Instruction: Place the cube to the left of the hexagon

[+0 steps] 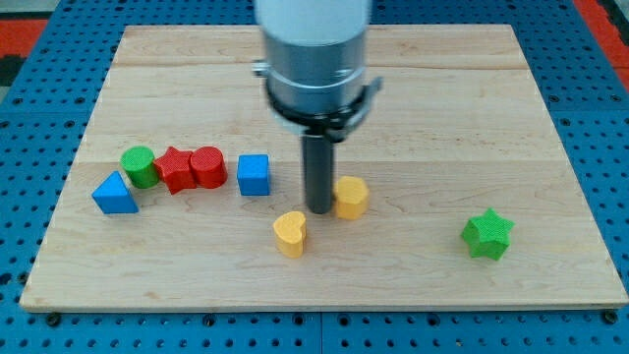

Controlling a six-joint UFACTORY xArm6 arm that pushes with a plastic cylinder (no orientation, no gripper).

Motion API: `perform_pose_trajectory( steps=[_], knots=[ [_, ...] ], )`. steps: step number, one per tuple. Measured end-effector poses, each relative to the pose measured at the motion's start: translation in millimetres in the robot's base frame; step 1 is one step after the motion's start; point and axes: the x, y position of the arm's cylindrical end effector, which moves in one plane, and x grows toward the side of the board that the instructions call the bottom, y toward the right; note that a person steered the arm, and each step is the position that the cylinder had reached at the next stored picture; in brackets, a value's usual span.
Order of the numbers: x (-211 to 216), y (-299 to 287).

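Blue perforated panel surrounds a pale wooden worktop (550, 118), on which eight small blocks lie. The arm carries no jaws at all; its end effector is a straight dark rod, so there is nothing to open or close, and the tip (319, 208) rests on the board just left of the yellow hexagon (351, 197), touching it or nearly so.

The blue cube (254, 174) sits to the view's left of the tip and slightly toward the view's top, a short way off, with bare wood between them. It is already on the hexagon's left side, though the rod stands between the two. The likely next job is to get the tip round to the cube's far, left face, so that a push toward the view's right would carry it closer to the hexagon; from where the tip is now, any contact would drive the cube away instead.

Counted by kind: one blue cube; one blue triangle (115, 194) at the far left; one green cylinder (139, 166); two red blocks, a star-like one (176, 169) and a red cylinder (207, 166), touching each other; two yellow blocks, the hexagon and a yellow heart (290, 233) below the tip; one green star (487, 234), well apart at the view's right.
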Motion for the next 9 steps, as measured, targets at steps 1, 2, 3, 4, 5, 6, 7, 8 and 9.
perform_pose_trajectory(
  steps=[1,2,3,4,5,6,7,8,9],
  knots=[
    [-2,27],
    [-16,53],
    [-7,112],
    [-8,122],
    [-20,67],
    [-22,40],
    [-45,19],
    [-77,-6],
    [-107,-98]
  ],
)
